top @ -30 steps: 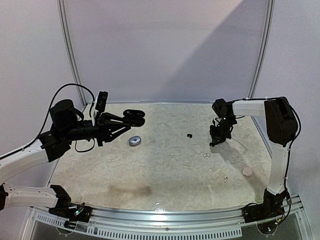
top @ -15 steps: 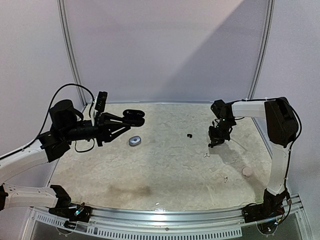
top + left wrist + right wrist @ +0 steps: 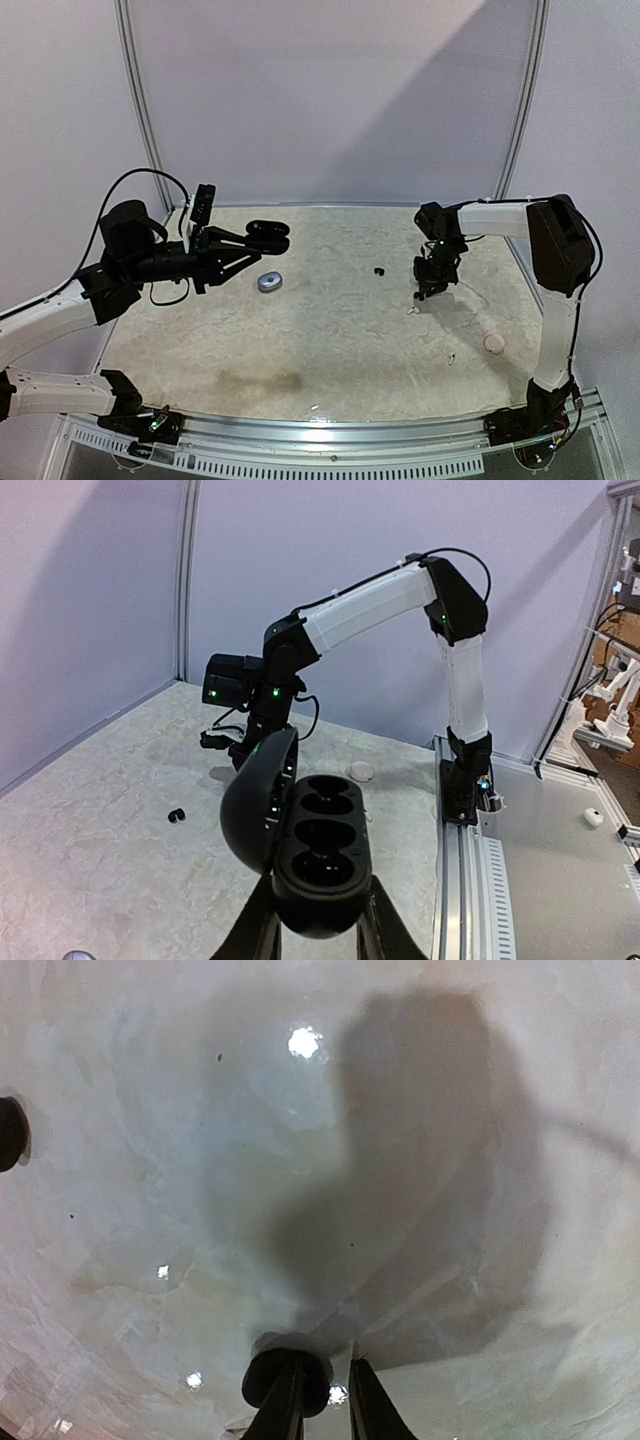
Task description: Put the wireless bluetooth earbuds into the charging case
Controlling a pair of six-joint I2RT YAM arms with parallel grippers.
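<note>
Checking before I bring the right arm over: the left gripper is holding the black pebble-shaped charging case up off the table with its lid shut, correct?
Not quite. The left gripper does hold the black pebble-shaped charging case up off the table, but its lid is hinged open, not shut. The left wrist view shows this plainly.

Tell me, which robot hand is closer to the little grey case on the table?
The left. The left gripper, holding the open black case, hovers close by the grey case; the right gripper is far off to its right.
</note>
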